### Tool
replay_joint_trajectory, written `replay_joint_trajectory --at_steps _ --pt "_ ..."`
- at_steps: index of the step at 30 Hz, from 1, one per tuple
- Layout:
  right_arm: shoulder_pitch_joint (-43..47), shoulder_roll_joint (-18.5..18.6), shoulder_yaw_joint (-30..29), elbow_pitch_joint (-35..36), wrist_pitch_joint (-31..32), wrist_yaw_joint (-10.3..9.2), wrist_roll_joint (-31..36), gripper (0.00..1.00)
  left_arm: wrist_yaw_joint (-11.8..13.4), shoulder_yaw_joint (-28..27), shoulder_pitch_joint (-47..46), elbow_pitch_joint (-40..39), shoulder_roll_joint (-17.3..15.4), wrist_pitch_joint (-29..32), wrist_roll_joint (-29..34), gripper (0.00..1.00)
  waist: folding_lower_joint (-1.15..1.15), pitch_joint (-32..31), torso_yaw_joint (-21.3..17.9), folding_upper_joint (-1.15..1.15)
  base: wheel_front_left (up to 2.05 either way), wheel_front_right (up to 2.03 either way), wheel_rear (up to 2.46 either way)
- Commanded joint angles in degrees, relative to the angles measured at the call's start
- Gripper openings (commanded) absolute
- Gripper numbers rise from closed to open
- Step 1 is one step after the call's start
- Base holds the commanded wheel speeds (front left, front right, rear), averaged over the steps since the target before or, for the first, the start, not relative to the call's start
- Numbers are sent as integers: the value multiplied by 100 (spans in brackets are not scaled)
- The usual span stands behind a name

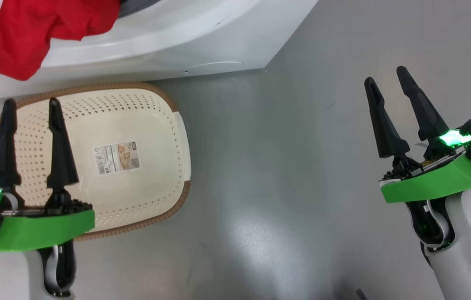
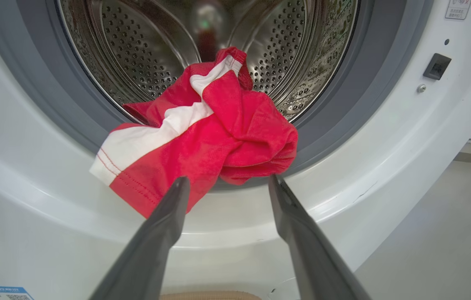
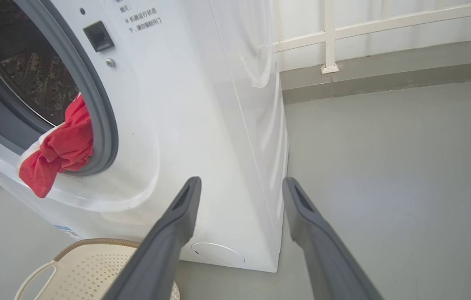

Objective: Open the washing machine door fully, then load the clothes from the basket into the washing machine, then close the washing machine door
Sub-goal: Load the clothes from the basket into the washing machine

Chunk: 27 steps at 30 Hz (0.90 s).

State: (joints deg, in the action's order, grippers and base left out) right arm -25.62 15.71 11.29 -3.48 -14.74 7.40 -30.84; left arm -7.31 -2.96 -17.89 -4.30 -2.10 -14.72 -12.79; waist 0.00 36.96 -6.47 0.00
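At the washing machine (image 2: pixel 385 137) opening, the clothes (image 2: pixel 202 137), bright red with a white stripe, drape over the grey gasket (image 2: pixel 43 96), partly inside the drum (image 2: pixel 143 50). Directly before the machine lies the cream basket (image 1: pixel 148 108). Left end effector (image 1: pixel 31 101) and right end effector (image 1: pixel 385 74): fully spread, holding nothing.

The clothes (image 2: pixel 227 141) were creased red cloth, the drum (image 2: pixel 143 54) shiny perforated steel, the washing machine (image 3: pixel 202 125) glossy white, the basket (image 1: pixel 152 112) matt perforated plastic, the floor (image 1: pixel 302 166) smooth grey.
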Motion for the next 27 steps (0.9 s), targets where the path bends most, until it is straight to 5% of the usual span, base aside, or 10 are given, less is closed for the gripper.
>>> replay_joint_trajectory --at_steps 1,13,27 --pt "233 28 99 118 -26 9 28 100 -17 -149 43 -102 -79 -28 -25 100 0 -4 -6 0 0 0 0" --pt "229 5 96 110 -26 9 20 100 -17 -216 -209 295 -78 -28 88 100 0 -9 -22 0 0 0 0" --pt "199 -66 133 100 -26 9 7 100 -17 -312 -1434 1904 -428 -28 181 100 0 28 -184 0 0 0 0"
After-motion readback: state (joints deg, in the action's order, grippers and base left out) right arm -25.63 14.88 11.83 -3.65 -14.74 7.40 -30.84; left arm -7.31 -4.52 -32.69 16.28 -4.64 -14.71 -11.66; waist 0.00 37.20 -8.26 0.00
